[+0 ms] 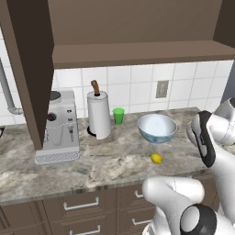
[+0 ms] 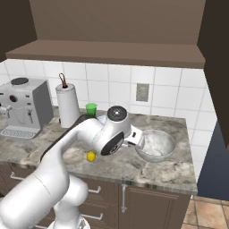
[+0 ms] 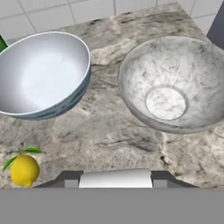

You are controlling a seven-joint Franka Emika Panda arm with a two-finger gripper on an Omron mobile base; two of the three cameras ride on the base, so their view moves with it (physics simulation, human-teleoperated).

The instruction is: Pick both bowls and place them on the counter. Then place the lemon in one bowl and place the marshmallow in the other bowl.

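Hovering over the counter [image 3: 109, 131], the gripper (grip state cannot be told) should shift toward the lemon [image 3: 24, 170] at seven o'clock, near the blue-patterned bowl [image 3: 41, 74] and the marbled bowl [image 3: 173, 83].

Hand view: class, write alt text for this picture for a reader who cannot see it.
Two empty bowls stand apart on the marbled counter: the blue-patterned white bowl at left, the grey-white marbled bowl at right. The lemon, with green leaves, lies on the counter at lower left, outside both bowls.

Coffee machine [image 1: 58, 126], paper towel roll [image 1: 99, 114] and small green cup [image 1: 118, 115] are lined up along tiled backsplash [image 1: 133, 87], wall outlet [image 1: 161, 89] mounted above.
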